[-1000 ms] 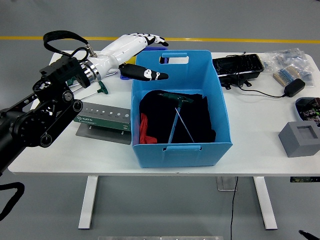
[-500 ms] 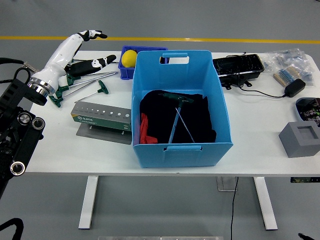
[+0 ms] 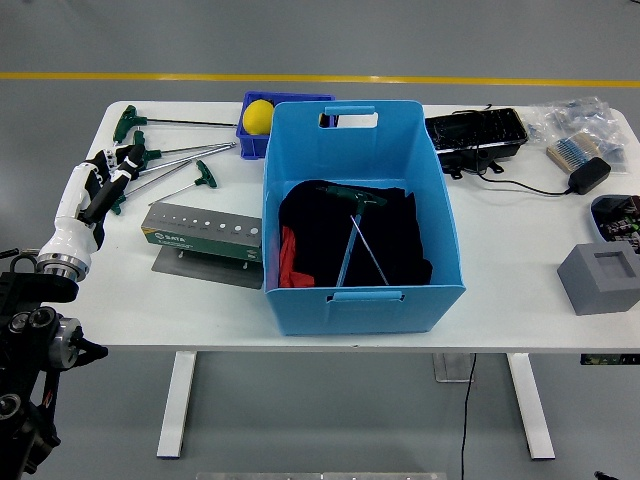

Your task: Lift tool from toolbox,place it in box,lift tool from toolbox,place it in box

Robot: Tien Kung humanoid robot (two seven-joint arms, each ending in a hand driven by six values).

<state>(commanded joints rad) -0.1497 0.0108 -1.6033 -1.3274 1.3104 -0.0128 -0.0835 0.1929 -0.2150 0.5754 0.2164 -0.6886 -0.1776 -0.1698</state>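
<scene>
The big blue box [image 3: 365, 305] stands mid-table, lined with black cloth, a bit of red beside it. Two green-handled T-wrenches [image 3: 352, 240] lie inside it. Left of the box is the green toolbox stand [image 3: 205, 232] on its grey plate. Behind the stand, several more T-handle tools [image 3: 178, 152] lie loose on the table. My left hand [image 3: 100, 180], white with black fingertips, hovers low at the table's left edge beside those tools' green handles. Its fingers are relaxed and hold nothing. The right arm is out of sight.
A small dark-blue bin with a yellow ball [image 3: 258, 115] sits behind the box's left corner. On the right are a black case [image 3: 475, 130], a cabled adapter [image 3: 588, 175], bags of parts [image 3: 580, 120], a dark tray [image 3: 618, 215] and a grey foam block [image 3: 598, 275].
My left arm has drawn back from over the box's far left corner, swinging left and down to the table's left edge. Both wrenches in the box lie unmoved.
</scene>
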